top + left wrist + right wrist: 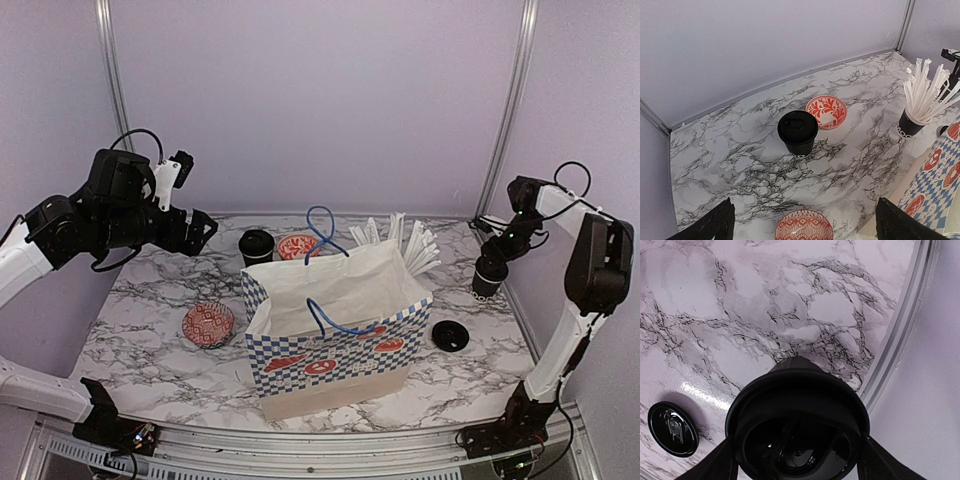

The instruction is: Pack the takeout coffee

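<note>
A lidded black coffee cup (256, 245) stands on the marble table behind the bag; in the left wrist view it (798, 132) is ahead of my fingers. My left gripper (200, 228) hangs open and empty in the air above the table's left side (805, 226). A second lidded black cup (487, 279) stands at the table's right edge. My right gripper (497, 252) is closing on it from above, and the right wrist view shows its lid (797, 427) between the fingers (715, 460). A loose black lid (450, 336) lies right of the bag, also in the right wrist view (672, 429).
A blue-checked paper bag (340, 335) stands open mid-table with blue handles up. A black cup of white sticks (912, 125) stands behind it. A red floral bowl (826, 111) sits by the lidded cup. A red patterned bowl (208, 324) sits left. Metal frame posts (508, 110) stand at the back corners.
</note>
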Available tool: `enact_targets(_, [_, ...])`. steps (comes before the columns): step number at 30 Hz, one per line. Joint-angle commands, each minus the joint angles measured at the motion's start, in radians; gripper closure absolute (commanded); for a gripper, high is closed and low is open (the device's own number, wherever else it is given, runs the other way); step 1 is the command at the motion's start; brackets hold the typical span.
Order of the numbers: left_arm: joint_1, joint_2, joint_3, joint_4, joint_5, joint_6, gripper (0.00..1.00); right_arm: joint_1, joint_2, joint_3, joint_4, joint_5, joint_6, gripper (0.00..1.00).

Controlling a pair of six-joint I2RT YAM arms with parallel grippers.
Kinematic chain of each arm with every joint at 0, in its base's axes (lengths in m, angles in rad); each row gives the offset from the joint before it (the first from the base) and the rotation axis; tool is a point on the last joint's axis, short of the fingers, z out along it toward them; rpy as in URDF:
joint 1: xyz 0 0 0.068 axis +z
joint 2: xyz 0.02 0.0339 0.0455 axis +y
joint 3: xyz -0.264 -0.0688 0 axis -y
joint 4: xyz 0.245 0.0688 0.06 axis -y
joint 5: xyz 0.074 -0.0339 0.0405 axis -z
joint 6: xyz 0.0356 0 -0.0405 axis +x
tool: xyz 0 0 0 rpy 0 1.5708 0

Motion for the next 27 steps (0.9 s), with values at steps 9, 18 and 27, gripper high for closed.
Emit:
enact_targets(9, [0.005,-0.028,-0.015,0.024,0.027,-0.014,0.01,0.001,-0.024,-0.008,-0.068,-0.092,0.008,0.39])
enact_targets(18, [0.004,-0.041,0.035,0.015,0.158,0.002,0.01,0.094,-0.215,-0.037,-0.064,-0.226,0.021,0.48])
enact_targets(27, [-0.021,0.084,0.165,-0.026,0.659,0.029,0.11,0.202,-0.396,0.142,-0.015,-0.493,0.055,0.53])
